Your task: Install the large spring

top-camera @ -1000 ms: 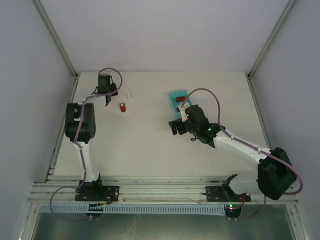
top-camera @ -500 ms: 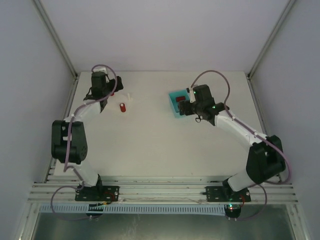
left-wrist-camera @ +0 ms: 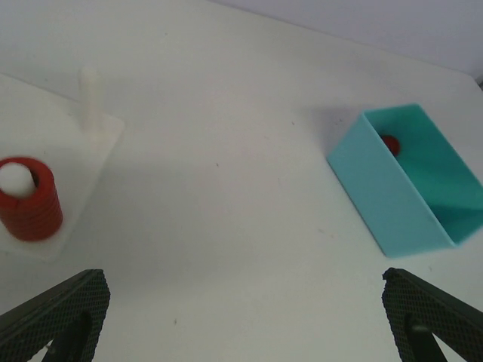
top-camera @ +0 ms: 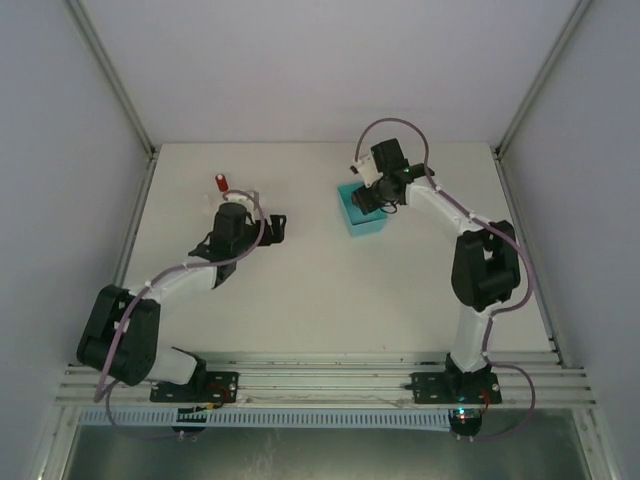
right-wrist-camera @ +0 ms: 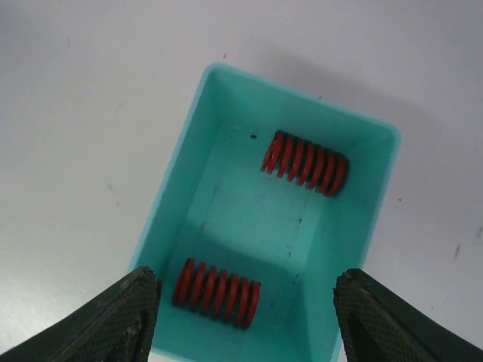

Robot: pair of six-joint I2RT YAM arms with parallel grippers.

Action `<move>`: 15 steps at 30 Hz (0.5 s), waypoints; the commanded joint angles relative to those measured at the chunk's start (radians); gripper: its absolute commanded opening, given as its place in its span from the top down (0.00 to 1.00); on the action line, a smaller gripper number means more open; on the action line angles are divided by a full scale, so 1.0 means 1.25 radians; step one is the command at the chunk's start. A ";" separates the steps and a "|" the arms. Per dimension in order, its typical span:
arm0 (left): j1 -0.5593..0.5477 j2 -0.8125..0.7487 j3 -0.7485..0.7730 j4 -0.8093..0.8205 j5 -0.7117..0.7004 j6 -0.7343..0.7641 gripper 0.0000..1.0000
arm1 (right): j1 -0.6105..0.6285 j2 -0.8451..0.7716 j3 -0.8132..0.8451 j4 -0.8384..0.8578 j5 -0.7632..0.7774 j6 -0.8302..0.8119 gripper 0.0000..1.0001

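Note:
The large spring (left-wrist-camera: 29, 197), red and fat, stands upright around a white peg on the white base plate (left-wrist-camera: 83, 162), beside a bare thin peg (left-wrist-camera: 90, 105). From above the spring (top-camera: 219, 183) shows at the far left. My left gripper (left-wrist-camera: 241, 324) is open and empty, hovering over bare table to the right of the plate (top-camera: 275, 228). My right gripper (right-wrist-camera: 249, 324) hangs open over the teal box (right-wrist-camera: 173, 188), its fingers straddling the near end. Two red springs lie inside, one near (right-wrist-camera: 216, 292) and one far (right-wrist-camera: 306, 162); neither is touched.
The teal box (top-camera: 362, 218) sits at the back centre-right, under the right gripper (top-camera: 368, 197). Grey walls close the table on three sides. The aluminium rail with both arm bases runs along the near edge.
The left gripper opened and drew back from the base plate toward the table's middle. The right gripper swung back over the teal box and its jaws narrowed a little.

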 commanded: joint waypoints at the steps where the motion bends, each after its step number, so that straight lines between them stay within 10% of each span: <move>1: -0.020 -0.068 -0.081 0.092 -0.020 -0.014 0.01 | -0.017 0.029 0.025 -0.055 -0.071 -0.233 0.34; 15: -0.045 -0.026 -0.170 0.241 0.006 0.050 0.01 | -0.032 0.251 0.263 -0.128 -0.046 -0.391 0.40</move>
